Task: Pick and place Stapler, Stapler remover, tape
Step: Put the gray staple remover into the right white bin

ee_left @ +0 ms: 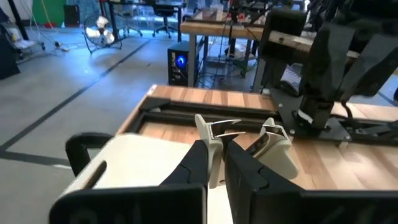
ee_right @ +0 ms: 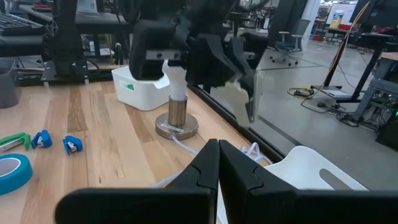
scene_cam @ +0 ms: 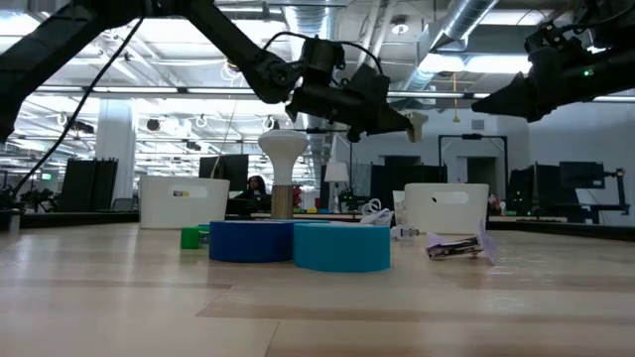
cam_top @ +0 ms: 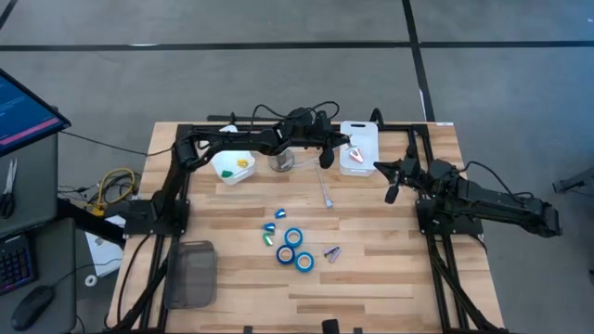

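We are holding the left gripper (cam_top: 345,147), pinching a small pale remover (ee_left: 214,129), over the white bin (cam_top: 358,135) at upper centre, seemingly for release, while the right gripper (cam_top: 391,195) is waiting pressed together and the tape (cam_top: 294,248) is lying mid-frame.

Right gripper (ee_right: 217,163) in the foreground, dark fingers pressed together with no gap, hanging over the wooden table (ee_right: 112,134). Just past the fingertips, a white cable (ee_right: 186,147) and the rim of a white bin (ee_right: 314,169). Farther off, a small metal stand (ee_right: 177,118) with a white top, behind it a second white bin (ee_right: 140,90) with a green object inside. Above the stand, left gripper (ee_right: 245,102), dark fingers holding the pale remover. At the left edge, part of a blue tape roll (ee_right: 12,171), two small blue clips (ee_right: 56,142), a green piece (ee_right: 13,141).
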Controlling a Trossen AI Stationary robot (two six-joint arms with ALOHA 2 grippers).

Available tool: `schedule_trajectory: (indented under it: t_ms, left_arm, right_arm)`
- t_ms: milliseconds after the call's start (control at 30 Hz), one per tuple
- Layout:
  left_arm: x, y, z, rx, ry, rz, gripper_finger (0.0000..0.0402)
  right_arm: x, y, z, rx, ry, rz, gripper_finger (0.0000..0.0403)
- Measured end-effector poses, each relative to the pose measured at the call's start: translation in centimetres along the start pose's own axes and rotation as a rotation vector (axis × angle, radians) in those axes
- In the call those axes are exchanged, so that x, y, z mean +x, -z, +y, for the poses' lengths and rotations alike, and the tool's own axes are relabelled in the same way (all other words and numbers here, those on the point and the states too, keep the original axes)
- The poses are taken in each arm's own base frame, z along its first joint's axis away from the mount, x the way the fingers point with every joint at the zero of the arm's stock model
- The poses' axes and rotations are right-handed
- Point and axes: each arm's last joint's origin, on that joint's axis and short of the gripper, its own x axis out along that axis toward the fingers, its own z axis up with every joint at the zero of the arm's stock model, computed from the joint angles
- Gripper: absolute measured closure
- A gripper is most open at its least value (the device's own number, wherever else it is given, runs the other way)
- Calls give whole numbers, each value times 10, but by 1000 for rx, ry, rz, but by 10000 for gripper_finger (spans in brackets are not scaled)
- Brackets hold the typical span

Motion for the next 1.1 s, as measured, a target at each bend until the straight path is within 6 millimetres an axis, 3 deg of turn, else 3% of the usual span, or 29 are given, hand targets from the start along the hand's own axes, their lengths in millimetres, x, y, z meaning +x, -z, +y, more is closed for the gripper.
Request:
schedule_trajectory:
  t_ms: [200, 700, 933, 1100]
  left_arm:
    - [7, 9, 4, -5, -2, 16, 391]
    - [8, 10, 0, -18, 28, 25, 391]
    - [10, 8, -15, -53, 132, 29, 391]
    - [7, -9, -31, -29, 162, -11, 391]
  right_arm:
    - [0, 0, 0, -1, 0, 0, 403]
    - [0, 0, 2, 25, -53, -4, 403]
    - [0, -2, 4, 11, -125, -25, 403]
    - [0, -5, 4, 7, -130, -56, 403]
